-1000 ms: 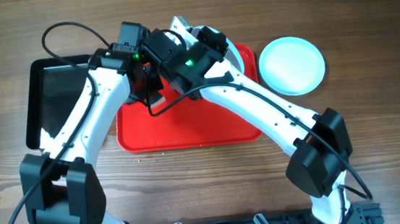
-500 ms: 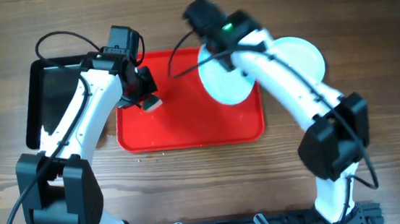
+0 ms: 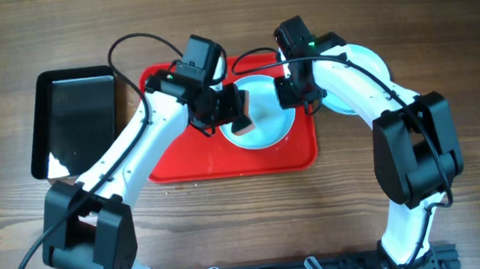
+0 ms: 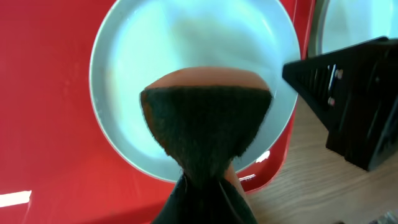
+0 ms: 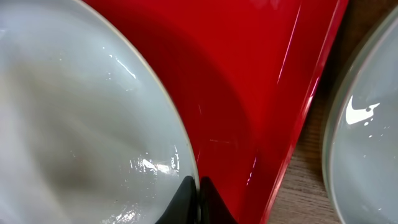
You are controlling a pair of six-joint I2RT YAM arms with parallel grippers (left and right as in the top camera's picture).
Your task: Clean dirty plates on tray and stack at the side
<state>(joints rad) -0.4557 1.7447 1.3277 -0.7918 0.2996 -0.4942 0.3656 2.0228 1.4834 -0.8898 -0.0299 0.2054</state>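
While my right claw [image 5: 193,199] pinches the rim of the plate [image 3: 267,125] on the tray [image 3: 173,162], my left claw [image 3: 229,109] holds a sponge [image 4: 205,124] above it. A second plate [image 3: 366,61] lies aside, so I judge wiping remains.

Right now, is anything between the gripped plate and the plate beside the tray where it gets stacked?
Nothing visible blocks it. The right gripper jaws pinch the plate at its edge; only the low rim of the tray lies between it and the side plate. The left gripper holds its sponge over the plate.
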